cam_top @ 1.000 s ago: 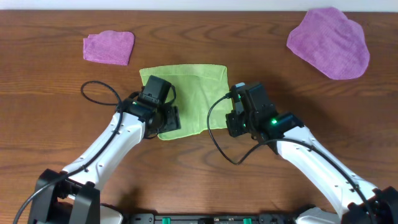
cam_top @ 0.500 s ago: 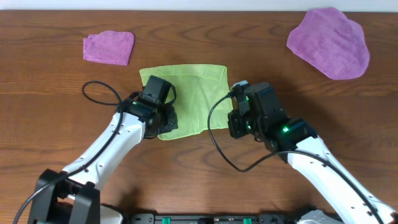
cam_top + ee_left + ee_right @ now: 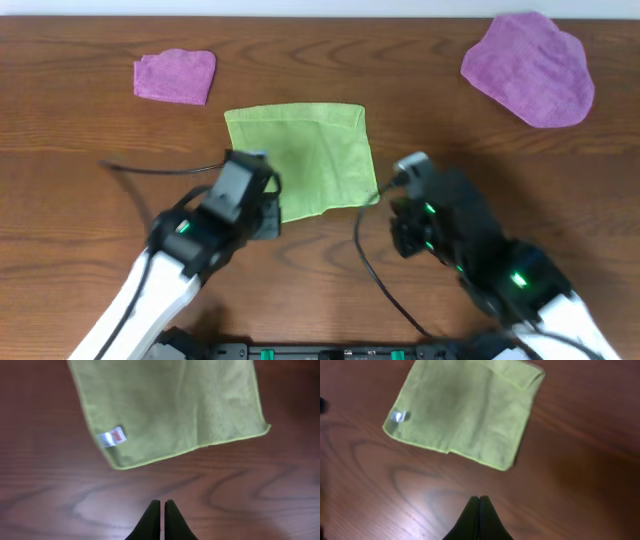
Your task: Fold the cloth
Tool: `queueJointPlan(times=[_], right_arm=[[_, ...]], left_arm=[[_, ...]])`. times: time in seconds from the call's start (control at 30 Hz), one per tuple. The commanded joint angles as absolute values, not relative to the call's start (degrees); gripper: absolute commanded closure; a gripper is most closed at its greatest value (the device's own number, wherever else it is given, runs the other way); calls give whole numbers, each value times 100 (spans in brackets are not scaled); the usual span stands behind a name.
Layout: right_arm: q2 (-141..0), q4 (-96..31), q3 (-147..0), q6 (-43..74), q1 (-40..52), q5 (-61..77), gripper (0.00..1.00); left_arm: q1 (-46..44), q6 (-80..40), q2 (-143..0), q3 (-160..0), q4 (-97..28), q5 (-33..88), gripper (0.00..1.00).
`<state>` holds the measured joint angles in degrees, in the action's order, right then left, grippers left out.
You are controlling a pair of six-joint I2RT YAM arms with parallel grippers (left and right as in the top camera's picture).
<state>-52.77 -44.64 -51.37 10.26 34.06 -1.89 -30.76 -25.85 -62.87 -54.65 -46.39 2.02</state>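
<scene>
Near the cloth (image 3: 305,160), left end effector (image 3: 161,502) and right end effector (image 3: 479,498) sat closed, empty; soft, light fabric probably suited corner pinches.

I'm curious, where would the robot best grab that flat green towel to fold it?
Probably the two near corners of the green towel, from the robot's side: left end effector on the corner by the white tag, right end effector on the other. It lies flat, so only edges lift, and both corners lie just ahead of each end effector.
</scene>
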Motion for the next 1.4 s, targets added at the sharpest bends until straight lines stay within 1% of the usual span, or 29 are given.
queueJointPlan(times=[0.0,0.13,0.23,0.33,0.4,0.57,0.7,0.8,0.87,1.07,1.2,1.37], right_arm=[[-4772,-4755,-5083,1072,3454,-652,99],[-4110,-4943,-4720,1500,3524,-838,99],[-3472,-4762,-4176,1697,3669,-996,99],[-3070,-3948,-3465,1734,3732,-1009,98],[-3116,-3385,-3103,1737,3732,-1002,99],[-3789,-2163,-2620,1719,3732,-757,99],[-5061,-1201,-2622,1647,3730,-541,99],[-5723,-526,-2624,1645,3728,-257,99],[-6145,-154,-2626,1647,3682,-54,99],[-6864,259,-2816,1500,3395,526,99],[-7310,259,-3116,1352,3234,779,99],[-7773,263,-3459,1317,3221,838,99]], left_arm=[[-3079,-2556,-5577,-5225,-4805,-163,94],[-3079,-2803,-4589,-4416,-4799,-148,94],[-3079,-2877,-3780,-3817,-4770,-104,94],[-3079,-2740,-3317,-3485,-4567,-377,94],[-3079,-2672,-3356,-3347,-4278,-469,94],[-3076,-2589,-4034,-3100,-3500,-440,94],[-3076,-2333,-5159,-3103,-2558,-139,94],[-3057,-2403,-5852,-3103,-2182,-139,94],[-2982,-2401,-6324,-3103,-1855,119,94],[-2711,-2401,-6971,-3103,-1253,454,94],[-2462,-2351,-7369,-3103,-991,773,94],[-2429,-2303,-7682,-3173,-867,862,94]])
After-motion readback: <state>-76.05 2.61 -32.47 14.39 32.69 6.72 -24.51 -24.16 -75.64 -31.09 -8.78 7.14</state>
